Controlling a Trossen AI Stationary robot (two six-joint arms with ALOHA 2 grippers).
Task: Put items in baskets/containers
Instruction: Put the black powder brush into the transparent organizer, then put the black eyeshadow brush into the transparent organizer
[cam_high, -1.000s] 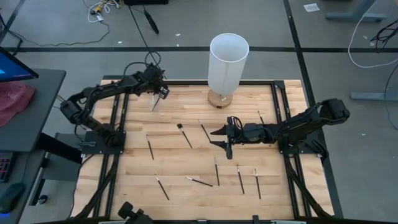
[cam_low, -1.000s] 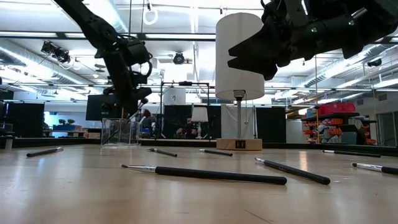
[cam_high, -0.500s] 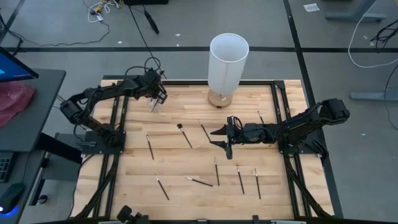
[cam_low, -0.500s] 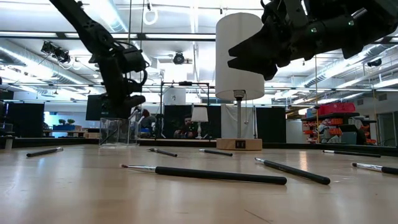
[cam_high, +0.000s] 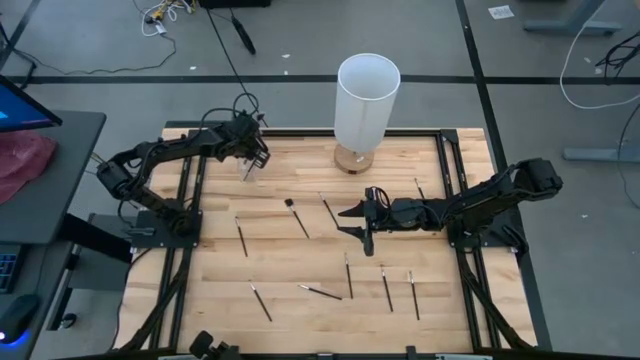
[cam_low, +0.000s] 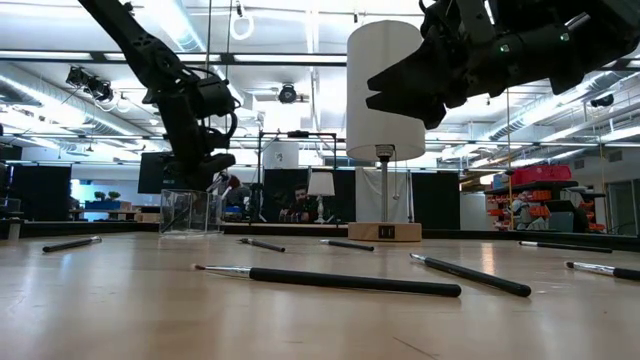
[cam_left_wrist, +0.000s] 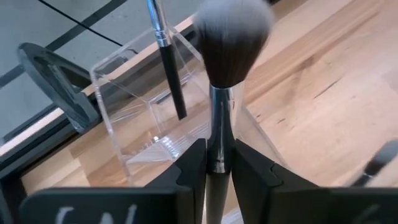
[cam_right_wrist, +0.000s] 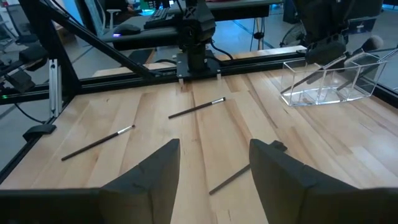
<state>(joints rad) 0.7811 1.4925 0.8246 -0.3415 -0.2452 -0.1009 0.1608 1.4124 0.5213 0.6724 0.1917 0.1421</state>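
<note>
L hand (cam_left_wrist: 214, 167) over clear cup (cam_left_wrist: 146, 112) at worktop (cam_high: 300, 250) far-left corner, fingers clamped on fluffy brush (cam_left_wrist: 227, 43); thin brush (cam_left_wrist: 166, 59) already in cup. R hand (cam_high: 358, 222) mid-worktop, fingers apart, holding nothing.

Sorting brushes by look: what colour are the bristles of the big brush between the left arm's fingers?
Dark brown with pale tips; the big brush shows best in the left wrist view.

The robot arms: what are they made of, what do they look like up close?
Both arms are dark, nearly black, built of chunky jointed segments. The left arm and right arm each end in a gripper with two flat, blocky black fingers: left gripper, right gripper. Pale lettering shows on the left one's base. Thin black cables run along the links.
</note>
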